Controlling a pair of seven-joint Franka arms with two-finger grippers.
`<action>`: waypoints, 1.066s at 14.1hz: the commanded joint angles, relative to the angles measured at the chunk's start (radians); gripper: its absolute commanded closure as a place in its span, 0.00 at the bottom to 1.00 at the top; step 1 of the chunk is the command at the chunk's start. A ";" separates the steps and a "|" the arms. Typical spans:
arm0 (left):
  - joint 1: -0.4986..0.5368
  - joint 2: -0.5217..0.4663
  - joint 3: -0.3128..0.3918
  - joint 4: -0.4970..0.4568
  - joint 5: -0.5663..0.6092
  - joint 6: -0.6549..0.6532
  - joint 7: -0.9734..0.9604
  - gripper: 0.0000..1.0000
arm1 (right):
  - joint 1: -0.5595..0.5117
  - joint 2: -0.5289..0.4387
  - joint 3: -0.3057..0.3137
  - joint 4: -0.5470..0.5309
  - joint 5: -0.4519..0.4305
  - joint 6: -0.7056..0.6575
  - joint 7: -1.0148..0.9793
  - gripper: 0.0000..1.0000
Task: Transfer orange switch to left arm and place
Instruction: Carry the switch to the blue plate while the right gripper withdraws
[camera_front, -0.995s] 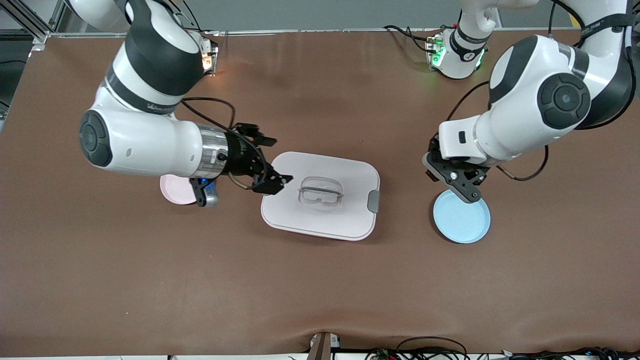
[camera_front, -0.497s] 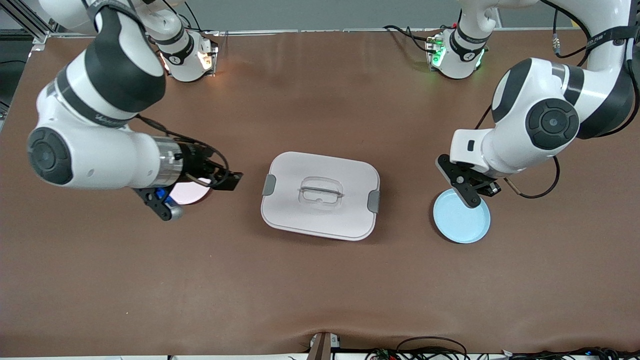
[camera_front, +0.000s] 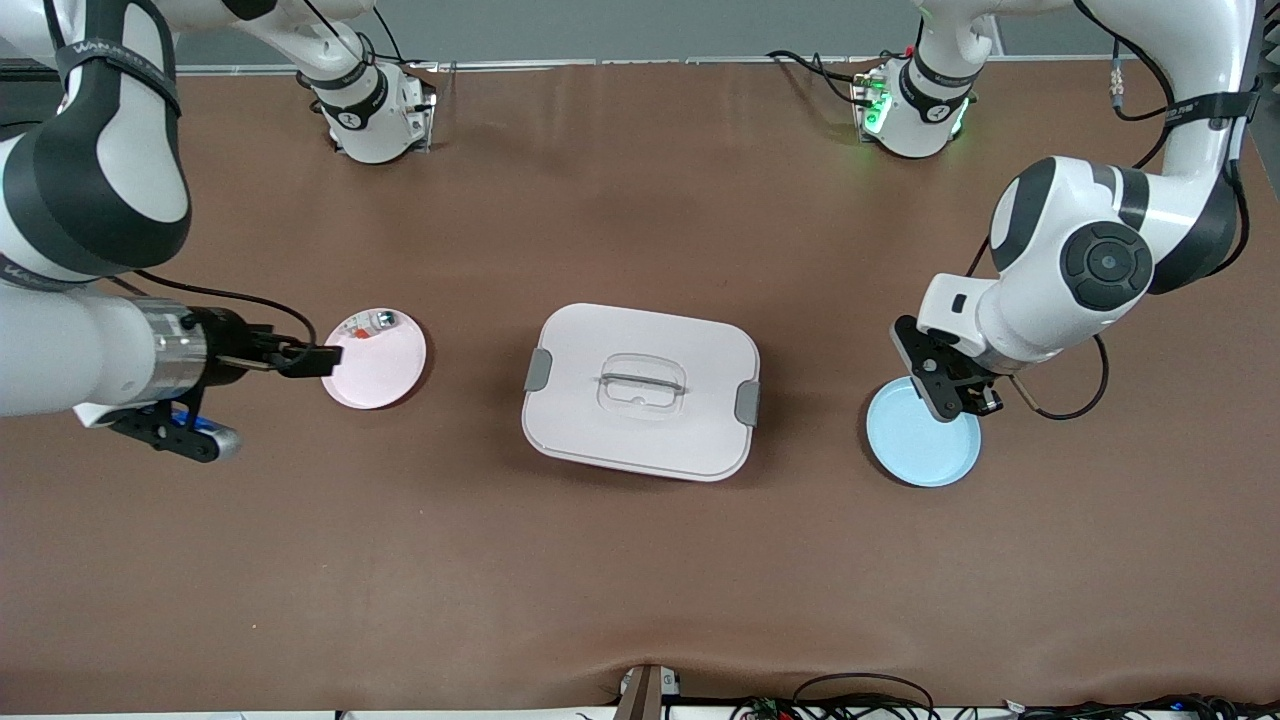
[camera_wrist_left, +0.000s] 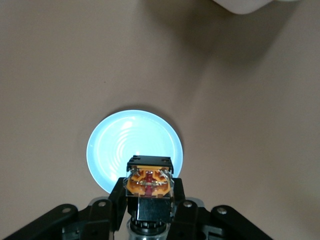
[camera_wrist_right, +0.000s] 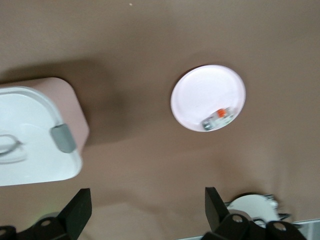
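The orange switch, a black block with an orange middle, is clamped between the fingers of my left gripper. That gripper hangs over the edge of the blue plate, which also shows in the left wrist view. My right gripper is open and empty, over the table by the pink plate's edge toward the right arm's end; its fingers stand wide apart in the right wrist view. The white box sits mid-table between the two plates, lid shut.
A small silvery-clear part with a red bit lies on the pink plate, and also shows in the right wrist view. The box's corner and grey latch show there too. Bare brown table surrounds the plates.
My right arm has pulled back from over the box's edge toward its own end of the table, uncovering the pink plate. My left gripper has shifted slightly over the blue plate.
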 joint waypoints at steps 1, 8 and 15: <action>0.036 -0.045 -0.013 -0.087 0.017 0.083 0.070 1.00 | -0.034 -0.027 0.016 -0.007 -0.065 -0.053 -0.122 0.00; 0.092 -0.034 -0.015 -0.200 0.011 0.280 0.263 1.00 | -0.071 -0.046 0.016 -0.008 -0.205 -0.116 -0.299 0.00; 0.139 0.016 -0.015 -0.259 0.004 0.410 0.498 1.00 | -0.075 -0.078 0.013 -0.010 -0.228 -0.117 -0.377 0.00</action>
